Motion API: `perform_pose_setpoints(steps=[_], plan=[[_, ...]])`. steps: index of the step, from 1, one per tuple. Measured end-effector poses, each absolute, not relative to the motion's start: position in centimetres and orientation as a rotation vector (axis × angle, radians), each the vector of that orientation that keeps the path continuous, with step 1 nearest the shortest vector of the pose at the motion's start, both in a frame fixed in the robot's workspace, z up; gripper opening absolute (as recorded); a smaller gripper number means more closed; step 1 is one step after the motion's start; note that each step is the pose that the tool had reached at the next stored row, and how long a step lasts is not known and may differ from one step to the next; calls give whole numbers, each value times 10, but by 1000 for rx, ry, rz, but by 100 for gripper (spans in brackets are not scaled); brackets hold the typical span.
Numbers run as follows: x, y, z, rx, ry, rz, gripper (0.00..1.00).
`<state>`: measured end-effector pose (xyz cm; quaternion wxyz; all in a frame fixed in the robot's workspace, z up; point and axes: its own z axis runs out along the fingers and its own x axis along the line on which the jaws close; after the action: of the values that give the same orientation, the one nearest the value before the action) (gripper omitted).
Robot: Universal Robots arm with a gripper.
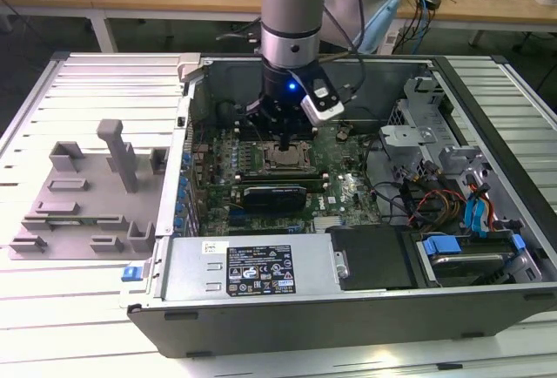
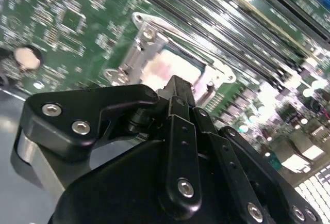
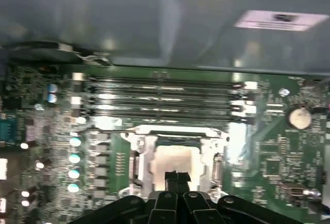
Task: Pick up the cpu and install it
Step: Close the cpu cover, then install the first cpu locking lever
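Note:
The cpu (image 1: 285,158) is a pale, shiny square lying flat inside the metal socket frame (image 3: 142,154) on the green motherboard (image 1: 348,191) of an open computer case. In both wrist views the cpu (image 3: 172,158) (image 2: 166,69) sits just beyond the black fingertips. My gripper (image 1: 287,140) hangs straight down over the socket, a little above the chip. Its fingertips (image 3: 170,177) are pressed together with nothing between them, and in the second wrist view my gripper (image 2: 178,87) hides part of the chip.
Memory slots (image 3: 160,97) run beside the socket, and the case wall (image 3: 165,22) rises behind them. A black card (image 1: 274,195) lies in front of the socket. Drive cage and cables (image 1: 435,195) fill the exterior view's right. Grey fixture blocks (image 1: 87,195) stand outside the case on the exterior view's left.

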<state>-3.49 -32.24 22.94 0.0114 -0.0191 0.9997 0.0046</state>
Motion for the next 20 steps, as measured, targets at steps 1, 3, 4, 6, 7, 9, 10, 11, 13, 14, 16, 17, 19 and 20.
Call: perform_pose_setpoints(steps=[1, 3, 4, 6, 7, 9, 10, 11, 13, 14, 16, 17, 19, 20], plan=[[-31, -323, 229, -60, 3121, 14, 11], [-30, -322, 229, -60, 3123, 5, 11], [-30, -322, 229, -60, 3123, -4, 11], [-30, -322, 229, -60, 3124, -17, 11], [-30, -322, 230, -60, 3124, -21, 11], [-30, -322, 235, -60, 3124, -22, 11], [-30, -322, 240, -60, 3124, -22, 11], [-30, -321, 243, -60, 3123, -23, 11], [-35, -321, 243, -60, 3114, -24, 11], [-35, -321, 243, -60, 3114, -24, 11], [-35, -321, 243, -60, 3114, -24, 11], [-35, -321, 243, -60, 3114, -24, 11], [-35, -321, 243, -60, 3114, -24, 11], [-35, -321, 243, -60, 3114, -24, 11]])
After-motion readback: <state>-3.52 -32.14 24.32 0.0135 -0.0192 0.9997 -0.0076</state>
